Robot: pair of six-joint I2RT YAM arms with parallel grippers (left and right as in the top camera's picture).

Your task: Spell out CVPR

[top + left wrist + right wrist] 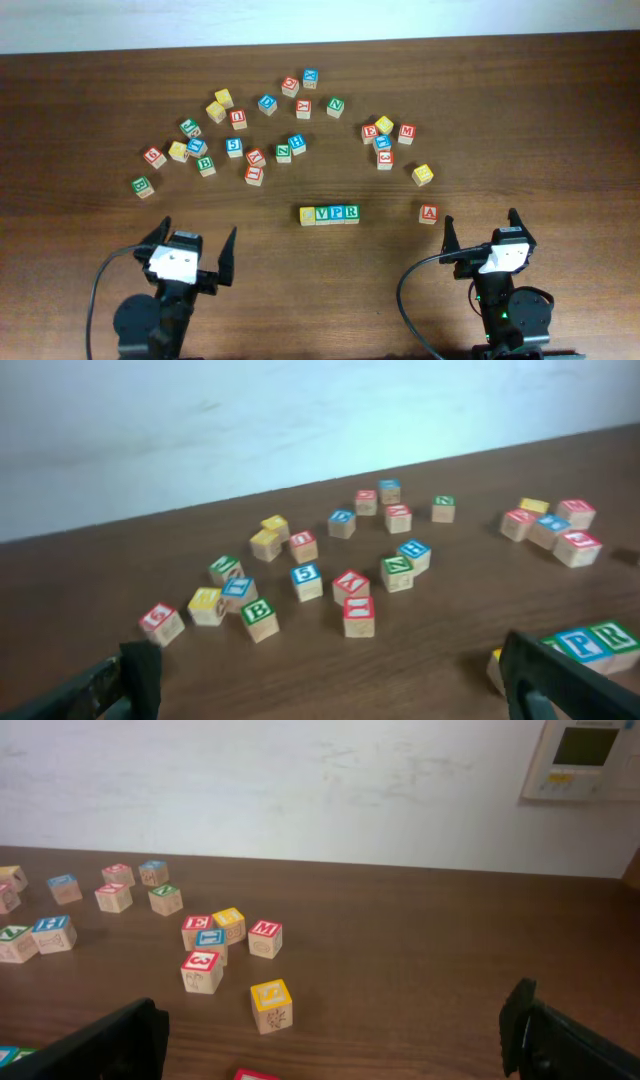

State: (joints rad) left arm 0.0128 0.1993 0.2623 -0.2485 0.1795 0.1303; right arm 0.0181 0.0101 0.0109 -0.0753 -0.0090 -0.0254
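Four letter blocks stand touching in a row [329, 214] near the table's middle front: yellow C [307, 215], green V [322, 214], blue P [337, 213], green R [351, 213]. The left wrist view shows the row's P [581, 645] and R [613, 635] at its right edge, partly behind a finger. My left gripper [197, 247] is open and empty, left of the row and nearer the front. My right gripper [481, 231] is open and empty, at the front right.
Several loose letter and number blocks lie scattered in an arc across the far half of the table [240, 120]. A red A block [429, 213] lies just ahead of my right gripper, a yellow block [423, 174] beyond it, also in the right wrist view [272, 1005].
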